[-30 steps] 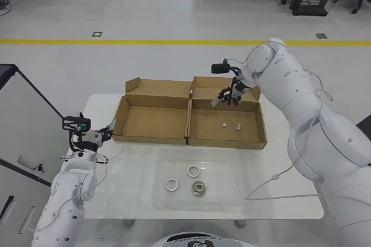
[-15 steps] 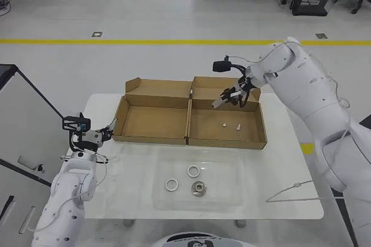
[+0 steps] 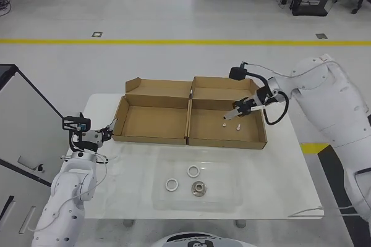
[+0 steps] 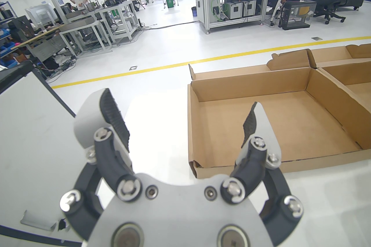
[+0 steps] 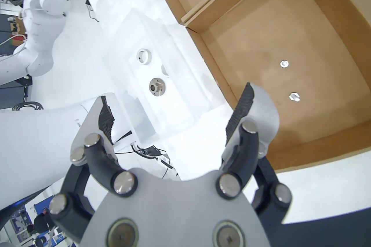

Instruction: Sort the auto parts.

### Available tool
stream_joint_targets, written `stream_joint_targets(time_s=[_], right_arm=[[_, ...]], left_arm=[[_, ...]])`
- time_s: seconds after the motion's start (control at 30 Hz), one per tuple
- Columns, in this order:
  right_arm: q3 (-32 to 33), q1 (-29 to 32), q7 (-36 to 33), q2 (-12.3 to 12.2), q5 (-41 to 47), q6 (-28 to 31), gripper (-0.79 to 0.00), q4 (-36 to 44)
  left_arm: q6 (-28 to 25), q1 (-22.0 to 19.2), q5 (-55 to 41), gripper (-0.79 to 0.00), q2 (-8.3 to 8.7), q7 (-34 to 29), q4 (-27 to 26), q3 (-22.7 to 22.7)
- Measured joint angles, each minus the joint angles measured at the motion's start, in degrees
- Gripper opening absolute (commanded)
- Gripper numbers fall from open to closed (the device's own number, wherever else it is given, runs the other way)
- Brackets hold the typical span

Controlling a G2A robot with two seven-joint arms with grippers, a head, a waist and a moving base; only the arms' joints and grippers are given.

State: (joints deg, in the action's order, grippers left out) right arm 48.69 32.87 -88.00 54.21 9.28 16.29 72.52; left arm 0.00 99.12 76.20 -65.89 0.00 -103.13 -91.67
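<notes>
**A:** Top view first. Where are the parts?

**B:** A washer and a bolt lie near each other on the floor of the right box. The left box touches it, side by side. In front of the boxes, a clear tray on the table holds two white rings and a flanged nut.

**A:** And the arms?

**B:** The right gripper hangs over the right box, beside the washer. The left gripper sits just off the left box's outer wall.

**A:** Left wrist view?

**B:** The left gripper has its fingers spread wide with nothing between them. It is above the table and faces the left box.

**A:** Right wrist view?

**B:** The right gripper is also released and empty. Past one finger, the washer and bolt rest apart on the cardboard. One of the white rings and the flanged nut sit in the clear tray.
</notes>
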Motion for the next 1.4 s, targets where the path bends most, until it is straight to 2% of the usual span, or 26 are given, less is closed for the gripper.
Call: stream_joint_targets(time_s=[0.33, 0.67, 1.4], right_arm=[[6.26, 7.44, 0.87, -7.24, 12.36, 0.88, 0.000, 4.71], [12.84, 15.16, 1.96, -13.03, 17.52, 1.96, 0.000, 7.81], [13.01, 15.49, 1.79, -13.26, 17.77, 1.79, 0.000, 7.73]], left_arm=[[0.00, 0.00, 0.00, 0.000, 0.00, 0.00, 0.00, 0.00], [0.00, 0.00, 0.00, 0.000, 0.00, 0.00, 0.00, 0.00], [0.00, 0.00, 0.00, 0.000, 0.00, 0.00, 0.00, 0.00]])
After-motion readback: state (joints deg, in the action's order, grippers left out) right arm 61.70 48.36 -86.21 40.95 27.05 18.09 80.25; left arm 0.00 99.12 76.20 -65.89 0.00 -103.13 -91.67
